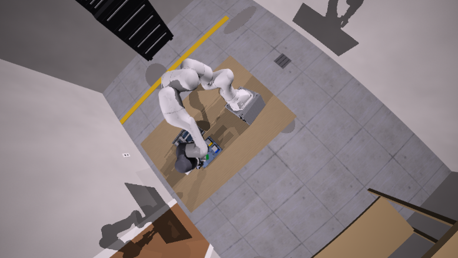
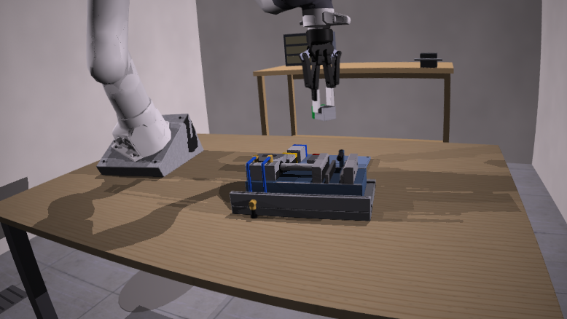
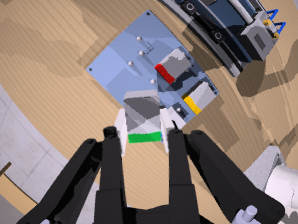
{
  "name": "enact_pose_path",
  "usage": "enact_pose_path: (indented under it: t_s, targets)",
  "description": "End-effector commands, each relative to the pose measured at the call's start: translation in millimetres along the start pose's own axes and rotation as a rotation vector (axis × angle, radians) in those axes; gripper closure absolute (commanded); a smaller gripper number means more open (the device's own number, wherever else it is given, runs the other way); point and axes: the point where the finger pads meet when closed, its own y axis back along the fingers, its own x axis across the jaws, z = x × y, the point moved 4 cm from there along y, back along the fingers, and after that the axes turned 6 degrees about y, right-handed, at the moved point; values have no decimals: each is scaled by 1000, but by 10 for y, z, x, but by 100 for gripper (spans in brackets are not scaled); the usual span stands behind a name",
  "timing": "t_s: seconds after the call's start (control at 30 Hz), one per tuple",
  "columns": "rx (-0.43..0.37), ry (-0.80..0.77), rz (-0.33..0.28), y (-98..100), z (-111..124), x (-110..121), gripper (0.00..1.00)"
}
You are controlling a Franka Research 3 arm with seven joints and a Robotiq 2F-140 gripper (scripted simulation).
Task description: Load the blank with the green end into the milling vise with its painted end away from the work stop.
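We see the gripper (image 2: pixel 322 94) hanging high above the table (image 2: pixel 416 245), its fingers closed narrow on the green blank (image 3: pixel 144 123). The blank is well clear of everything below, held in the air over the far side of the vise (image 2: pixel 301 168) in the exterior view. From the wrist camera its green end (image 3: pixel 145 137) lies nearest the palm, between the two white pads, and the grey body points away toward the plate (image 3: pixel 120 63).

On that pale blue plate, the red blank (image 3: pixel 169 70) and the yellow blank (image 3: pixel 200 98) lie side by side, near the edge that faces the vise (their painted ends both point the same way, toward the gripper in this view). A few small pins stand on the bare part of the plate.

The vise sits on its dark tray (image 2: pixel 301 205), with blue hoses (image 2: pixel 248 174) at the left end block and a rod running between the blocks. We cannot tell from these views what gap is open between the jaws.

The arm's base (image 2: pixel 174 158) stands midway along the table's left end.
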Motion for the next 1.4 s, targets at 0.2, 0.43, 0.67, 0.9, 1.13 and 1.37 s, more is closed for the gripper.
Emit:
enact_pose_path:
  t_s: [0.2, 0.43, 0.67, 0.9, 1.13, 1.37]
  targets:
    - [-6, 192, -14, 33, -3, -26, 100]
    - [-6, 192, -14, 33, -3, -26, 100]
    - [-2, 330, -5, 3, 2, -11, 100]
    - [-2, 376, -6, 3, 2, -13, 100]
    - [0, 368, 0, -9, 1, 1, 100]
    - [1, 552, -3, 11, 4, -23, 100]
